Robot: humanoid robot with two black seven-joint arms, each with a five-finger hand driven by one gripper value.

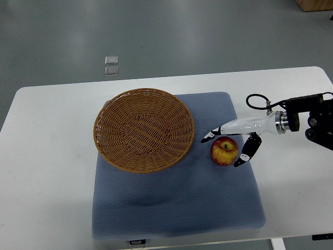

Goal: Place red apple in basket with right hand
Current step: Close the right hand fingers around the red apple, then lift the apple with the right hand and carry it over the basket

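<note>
We have our right hand (pixel 229 141) over the apple (pixel 224 151), fingers (pixel 209 137) spread around it, not yet clenched; lifting into the basket (pixel 144 130) remains.

Bright, even overhead light; soft glare patches on floor (pixel 171 31); faint shadows under basket (pixel 144 129) and apple (pixel 224 151); sharp focus, slight edge distortion.

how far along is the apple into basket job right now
Done: the right hand has reached the red apple, fingers spread around it. In hand: closing the grasp; the apple sits on the blue mat, not lifted. Left: lift it and put it into the empty wicker basket beside it.
</note>
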